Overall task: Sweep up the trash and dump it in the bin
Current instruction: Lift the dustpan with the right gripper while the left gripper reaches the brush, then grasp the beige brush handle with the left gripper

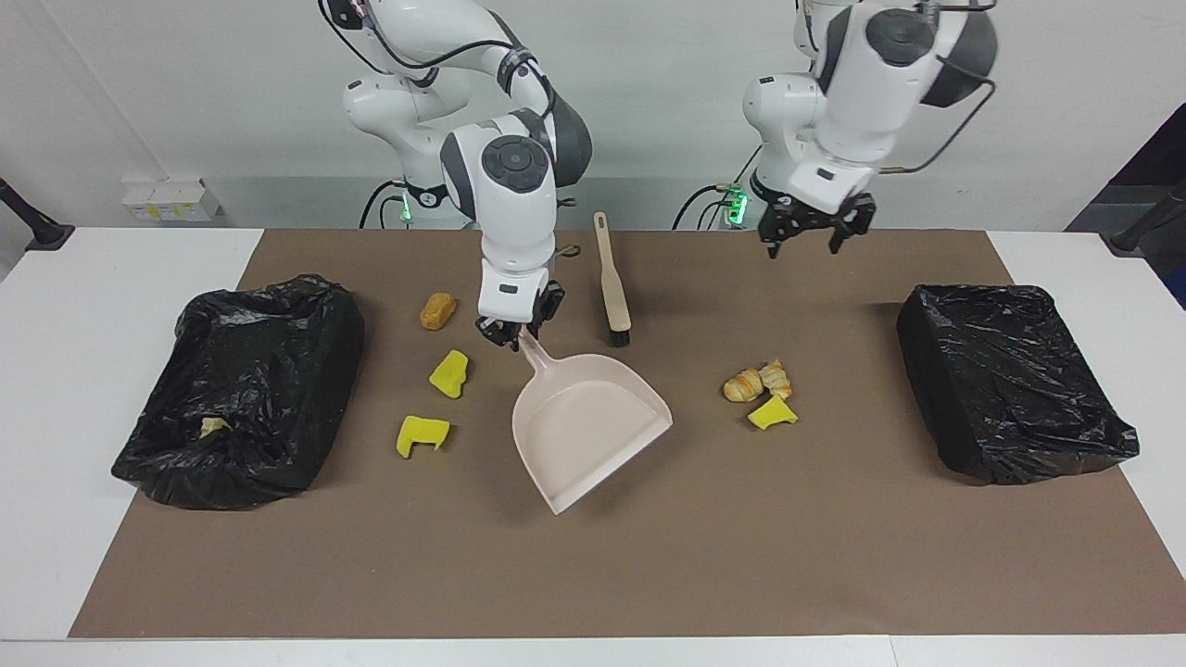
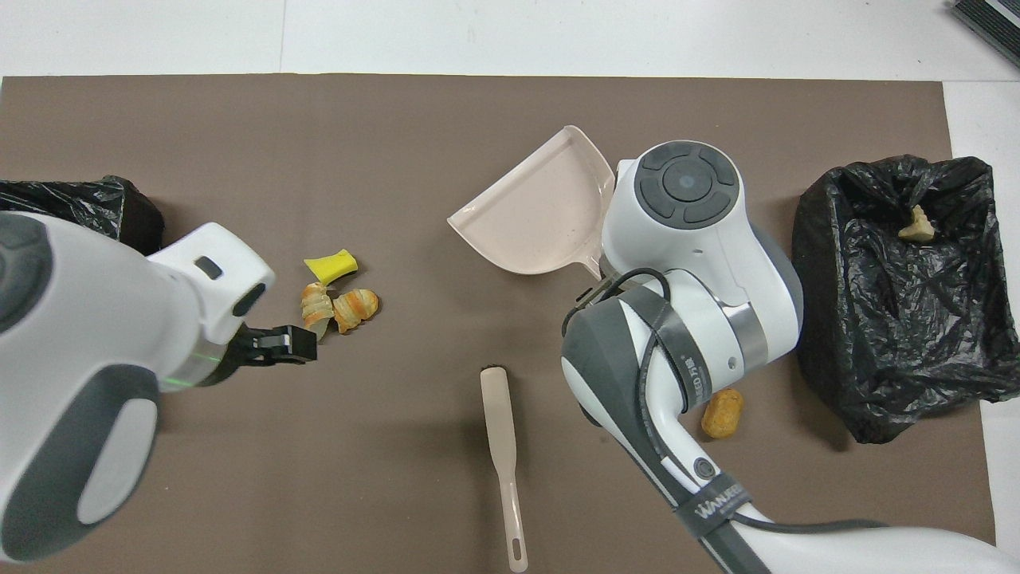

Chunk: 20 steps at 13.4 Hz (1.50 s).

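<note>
Right gripper (image 1: 512, 332) pinches the dustpan (image 1: 588, 428) by its handle, pan held above the mat, mouth angled away from the robots toward the left arm's end. Left gripper (image 1: 804, 237) hangs in the air with fingers spread, holding nothing, over the mat near the croissants. Brush (image 1: 612, 283) lies free on the mat, just beside the pan handle, nearer the robots.

Trash: two yellow sponge bits (image 1: 450, 372) (image 1: 422, 434) and a bun (image 1: 437, 310) sit toward the right arm's end. Croissants (image 1: 757, 381) touching a third sponge (image 1: 772, 413) sit toward the left arm's end. One scrap (image 1: 214, 426) is already in the bin (image 1: 239, 403); the other bin (image 1: 1012, 377) looks empty.

Likely step: set the pan for sweeping. Do it well by getting the lip pressed flat, mouth facing a pile, and having the left gripper take the brush by its handle.
</note>
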Tool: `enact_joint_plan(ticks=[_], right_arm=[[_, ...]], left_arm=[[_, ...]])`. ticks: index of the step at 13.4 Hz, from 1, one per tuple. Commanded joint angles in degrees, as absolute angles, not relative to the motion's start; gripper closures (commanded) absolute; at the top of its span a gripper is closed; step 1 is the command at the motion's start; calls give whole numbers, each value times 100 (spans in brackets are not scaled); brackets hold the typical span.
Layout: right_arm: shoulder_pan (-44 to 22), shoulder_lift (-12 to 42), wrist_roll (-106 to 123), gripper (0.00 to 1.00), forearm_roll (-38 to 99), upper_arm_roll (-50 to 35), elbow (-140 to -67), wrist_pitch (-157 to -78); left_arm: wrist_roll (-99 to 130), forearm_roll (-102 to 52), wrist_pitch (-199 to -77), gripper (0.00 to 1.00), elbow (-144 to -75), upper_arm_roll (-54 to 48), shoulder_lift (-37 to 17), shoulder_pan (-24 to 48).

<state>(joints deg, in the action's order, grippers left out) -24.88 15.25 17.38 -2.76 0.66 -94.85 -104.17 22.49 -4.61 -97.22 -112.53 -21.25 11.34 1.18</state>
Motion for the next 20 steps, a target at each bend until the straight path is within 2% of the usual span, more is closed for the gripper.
enact_joint_plan(ticks=[1, 4, 6, 9, 13, 16, 20], right_arm=[[-2374, 1398, 3298, 100, -255, 26, -9598, -10275], [-2136, 1389, 4664, 100, -307, 26, -9677, -10265], [-2048, 1397, 5105, 100, -308, 35, -9677, -10274], [-1741, 1432, 5281, 100, -264, 26, -9677, -10327], [-1529, 1328, 5827, 100, -377, 35, -10036, -10669], [-1459, 1038, 5915, 100, -545, 35, -10747, -11301], [-1511, 993, 5950, 100, -782, 26, -10986, -11461]], left_arm=[[3134, -703, -10185, 0, -11925, -2897, 1433, 97], [4129, -1254, -10851, 0, -12566, -3882, 1563, 105], [4630, -1354, -11667, 0, -13101, -4671, 1415, 105], [5096, -1424, -12233, 0, -13245, -5148, 1494, 106], [5098, -1424, -12497, 0, -13385, -5186, 1240, 193], [5097, -1424, -12961, 0, -13675, -5212, 1099, 254], [5133, -1424, -13227, 0, -13720, -5229, 941, 351]])
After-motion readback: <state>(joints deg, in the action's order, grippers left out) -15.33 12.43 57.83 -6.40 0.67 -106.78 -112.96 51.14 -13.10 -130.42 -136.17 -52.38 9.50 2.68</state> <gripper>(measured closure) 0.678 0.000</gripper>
